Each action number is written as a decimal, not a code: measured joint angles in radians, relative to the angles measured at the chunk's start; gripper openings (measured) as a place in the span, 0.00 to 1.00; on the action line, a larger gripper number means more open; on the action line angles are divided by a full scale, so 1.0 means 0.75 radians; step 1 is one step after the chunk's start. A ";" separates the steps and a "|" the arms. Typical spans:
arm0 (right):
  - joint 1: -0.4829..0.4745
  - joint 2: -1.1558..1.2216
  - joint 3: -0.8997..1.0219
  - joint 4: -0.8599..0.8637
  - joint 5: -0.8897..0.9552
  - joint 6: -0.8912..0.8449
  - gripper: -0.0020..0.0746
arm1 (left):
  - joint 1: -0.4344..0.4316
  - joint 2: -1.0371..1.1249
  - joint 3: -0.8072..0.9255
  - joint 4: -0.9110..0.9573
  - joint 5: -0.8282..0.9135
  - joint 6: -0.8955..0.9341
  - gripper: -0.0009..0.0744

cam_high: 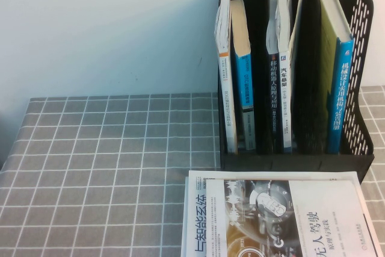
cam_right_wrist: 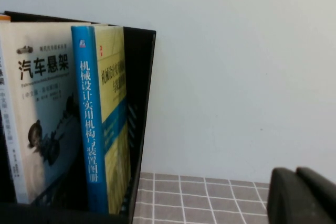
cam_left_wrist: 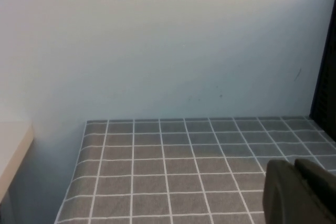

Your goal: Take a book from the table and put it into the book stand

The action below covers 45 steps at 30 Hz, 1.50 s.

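Note:
The book (cam_high: pixel 274 215), white with a grey-black machine graphic and bold black title, lies flat on the table (cam_high: pixel 108 167) just in front of the book stand (cam_high: pixel 295 154). The black stand holds several upright books in its three slots. Neither arm shows in the high view. My left gripper (cam_left_wrist: pixel 296 192) is shut and empty above bare grid cloth, with the stand's edge (cam_left_wrist: pixel 328 77) beside it. My right gripper (cam_right_wrist: pixel 299 195) is shut and empty beside the stand's outer wall (cam_right_wrist: pixel 139 108), where a blue-spined book (cam_right_wrist: pixel 92 119) stands.
A pale wall runs behind the table. The table's left edge drops off near a light-coloured surface (cam_left_wrist: pixel 13 145). Grid cloth lies open left of the stand and the book.

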 joint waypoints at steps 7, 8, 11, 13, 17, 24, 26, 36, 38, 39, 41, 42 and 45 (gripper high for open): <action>0.000 0.000 -0.017 0.038 0.012 0.008 0.02 | 0.000 0.000 -0.059 -0.008 -0.013 -0.054 0.01; 0.000 0.000 -0.046 0.038 0.065 0.008 0.02 | 0.000 0.000 -0.096 -0.011 0.012 -0.066 0.01; 0.000 0.003 -0.205 0.038 0.255 0.008 0.02 | 0.000 0.057 -0.249 -0.011 0.102 -0.115 0.01; 0.000 0.038 -0.331 0.039 0.404 0.005 0.02 | 0.000 0.155 -0.392 -0.016 0.185 -0.140 0.01; 0.000 0.241 -0.619 0.060 0.704 0.005 0.02 | 0.000 0.420 -0.693 -0.019 0.380 -0.158 0.01; 0.000 0.767 -1.012 0.196 1.154 -0.112 0.02 | 0.000 0.838 -0.863 -0.172 0.482 -0.158 0.01; 0.000 0.936 -1.041 0.255 1.188 -0.181 0.02 | 0.000 0.956 -0.863 -0.344 0.541 -0.098 0.01; 0.000 1.631 -1.047 0.570 1.128 -0.489 0.02 | 0.000 1.533 -0.863 -1.434 0.708 0.820 0.01; 0.006 1.708 -1.035 0.597 1.089 -0.505 0.02 | 0.000 1.614 -0.863 -1.586 0.744 0.923 0.01; 0.015 1.742 -1.021 0.605 1.062 -0.511 0.02 | 0.000 1.655 -0.863 -1.641 0.760 0.962 0.01; 0.037 1.786 -0.984 0.626 1.003 -0.516 0.02 | 0.000 1.724 -0.863 -1.708 0.795 1.019 0.01; 0.053 1.806 -0.961 0.640 0.970 -0.519 0.02 | 0.000 1.758 -0.863 -1.733 0.812 1.044 0.01; 0.106 1.845 -0.904 0.668 0.904 -0.526 0.02 | 0.000 1.842 -0.863 -1.780 0.868 1.104 0.01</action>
